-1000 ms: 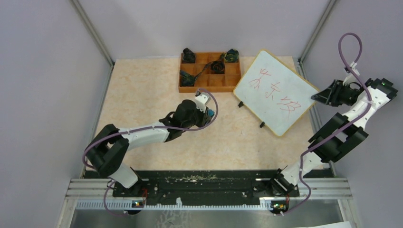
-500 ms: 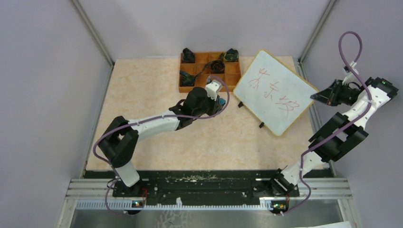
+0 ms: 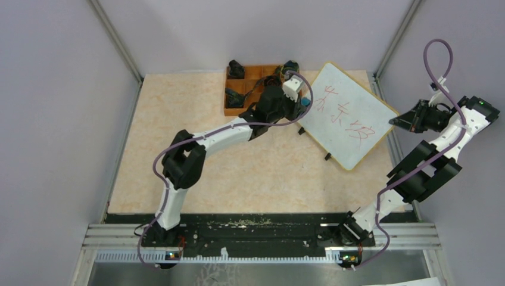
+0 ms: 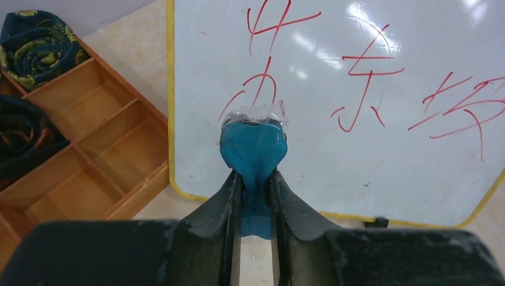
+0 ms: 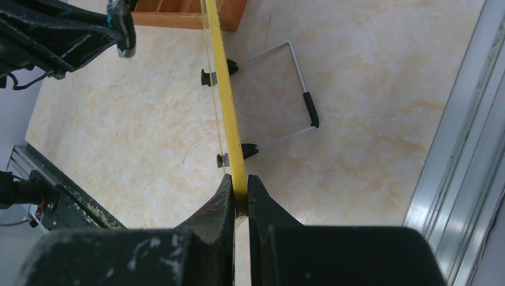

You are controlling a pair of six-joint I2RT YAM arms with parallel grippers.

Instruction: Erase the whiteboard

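Note:
The whiteboard (image 3: 345, 116) stands tilted at the back right, with a yellow frame and red handwritten marks; it also fills the left wrist view (image 4: 357, 107). My left gripper (image 3: 302, 101) is shut on a blue eraser (image 4: 253, 146), whose front end sits at the board's left part, by the first red character. My right gripper (image 3: 395, 122) is shut on the board's yellow edge (image 5: 232, 137) at its right side, seen edge-on in the right wrist view.
An orange compartment tray (image 3: 238, 110) with dark rolled items stands at the back, left of the board; it also shows in the left wrist view (image 4: 89, 137). The board's wire stand (image 5: 301, 89) and black feet rest on the table. A metal rail runs along the right.
My left arm has swung right and away from me, carrying the blue eraser from the table's middle up to the board's left edge. The right gripper and the board have stayed put.

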